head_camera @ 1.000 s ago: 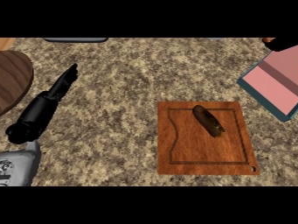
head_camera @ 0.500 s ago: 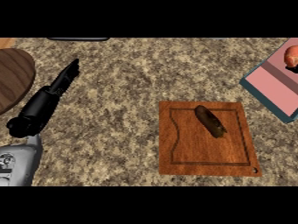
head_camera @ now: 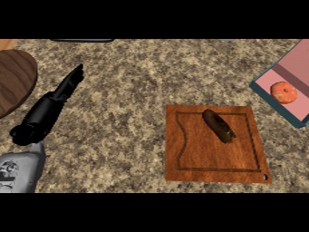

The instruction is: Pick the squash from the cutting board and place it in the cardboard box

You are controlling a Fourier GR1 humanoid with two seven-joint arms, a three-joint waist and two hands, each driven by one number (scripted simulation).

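The cutting board (head_camera: 214, 142) sits on the speckled worktop (head_camera: 137, 81), and I'll place everything else off it. The squash (head_camera: 218, 125), a dark longish thing, lies on the board's upper right part, angled across the grain, inside the juice groove. It's not in the cardboard box (head_camera: 292, 81) up and to the right of the board; the box's pink inside holds an orange round fruit (head_camera: 284, 92), maybe a tomato, hard to say.

The left hand (head_camera: 68, 84) is well off to the left of the board, fingers straight and pressed together, pointing up and away, holding nothing. It looks parked rather than busy. The right hand is only partly in view, its dark fingers at the top right edge, and since the box is on that side, I'd guess that's the arm suited to this job. A round dark wooden plate (head_camera: 3, 84) sits further left.
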